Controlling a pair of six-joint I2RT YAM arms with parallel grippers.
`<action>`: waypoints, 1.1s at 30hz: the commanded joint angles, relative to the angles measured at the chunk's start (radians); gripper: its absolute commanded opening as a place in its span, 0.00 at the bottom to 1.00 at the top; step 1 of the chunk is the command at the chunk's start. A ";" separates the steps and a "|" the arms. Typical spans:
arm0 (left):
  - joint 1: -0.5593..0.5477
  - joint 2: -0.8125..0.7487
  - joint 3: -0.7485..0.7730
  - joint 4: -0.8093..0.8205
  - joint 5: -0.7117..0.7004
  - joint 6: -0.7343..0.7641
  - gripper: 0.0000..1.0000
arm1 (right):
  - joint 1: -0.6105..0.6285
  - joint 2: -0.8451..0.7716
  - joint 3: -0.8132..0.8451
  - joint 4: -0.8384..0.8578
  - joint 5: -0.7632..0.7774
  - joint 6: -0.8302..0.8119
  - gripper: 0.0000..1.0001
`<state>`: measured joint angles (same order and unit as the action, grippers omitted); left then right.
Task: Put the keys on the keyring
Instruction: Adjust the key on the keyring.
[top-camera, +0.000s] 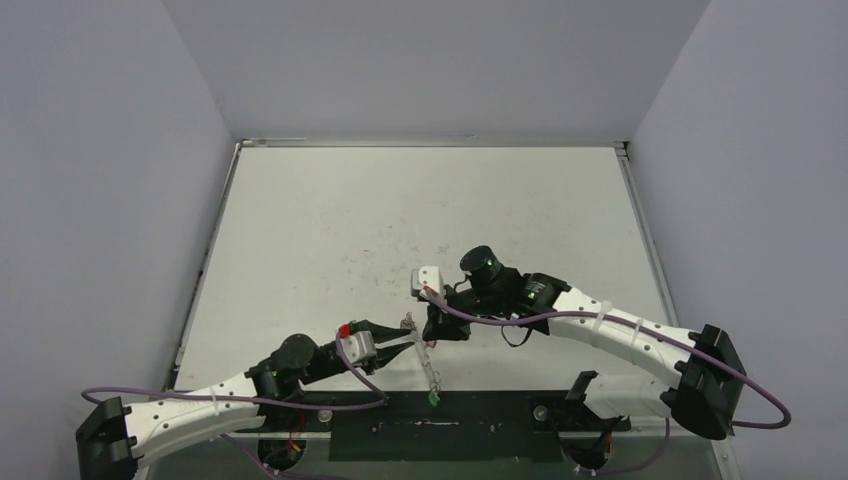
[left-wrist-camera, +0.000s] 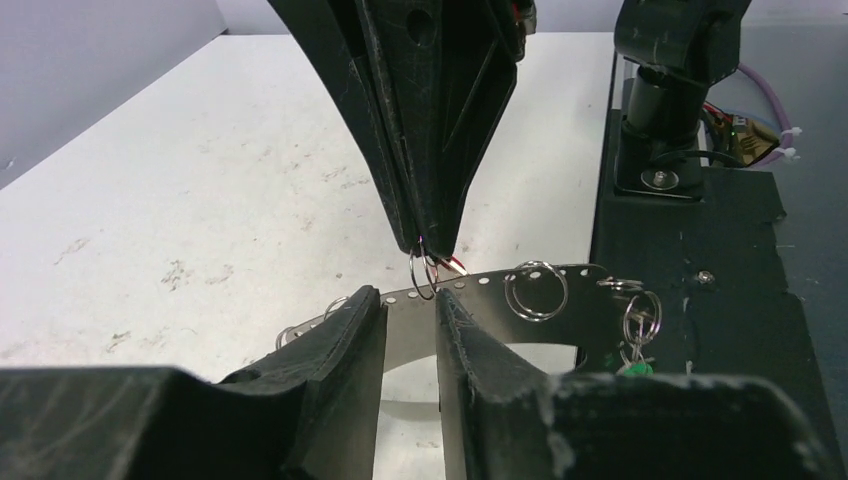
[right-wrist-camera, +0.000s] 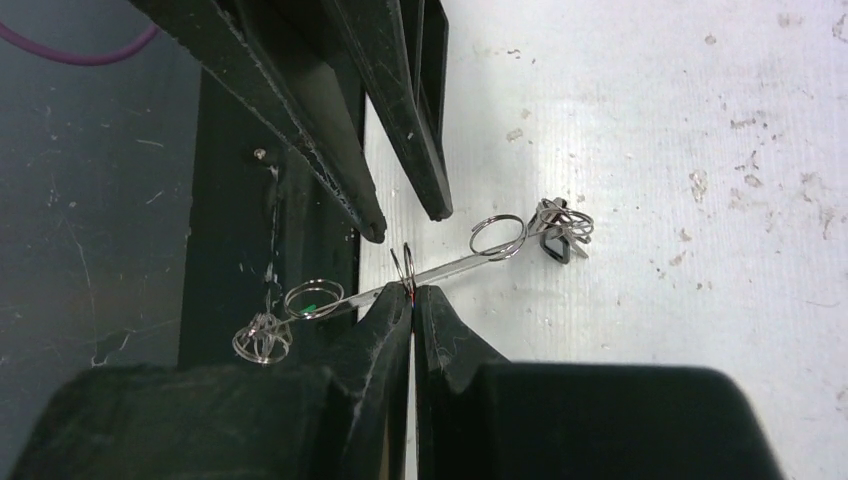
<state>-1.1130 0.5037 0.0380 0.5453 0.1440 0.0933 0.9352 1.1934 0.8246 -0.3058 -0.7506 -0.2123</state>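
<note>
Left jaws hang released, either side of the keyring (left-wrist-camera: 480, 285) – a thin strip of holed metal fringed with wire loops, at the near edge of the scuffed white desk (left-wrist-camera: 200, 200). Right jaws are clenched on a small ring (right-wrist-camera: 405, 262) – only a red speck peeks out. The green tag (left-wrist-camera: 633, 368) is half hidden.

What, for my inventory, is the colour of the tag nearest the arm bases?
It's a green tag, clearest in the left wrist view.
</note>
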 joint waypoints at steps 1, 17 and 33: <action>-0.004 -0.020 0.080 -0.103 -0.038 0.032 0.24 | 0.044 0.069 0.164 -0.250 0.129 -0.058 0.00; -0.004 0.113 0.139 -0.146 0.040 0.050 0.07 | 0.148 0.247 0.433 -0.441 0.288 -0.018 0.00; -0.004 0.185 0.151 -0.074 0.057 0.040 0.09 | 0.152 0.251 0.420 -0.409 0.269 -0.007 0.00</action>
<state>-1.1130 0.6739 0.1432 0.4068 0.1654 0.1390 1.0824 1.4609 1.2137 -0.7803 -0.4667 -0.2325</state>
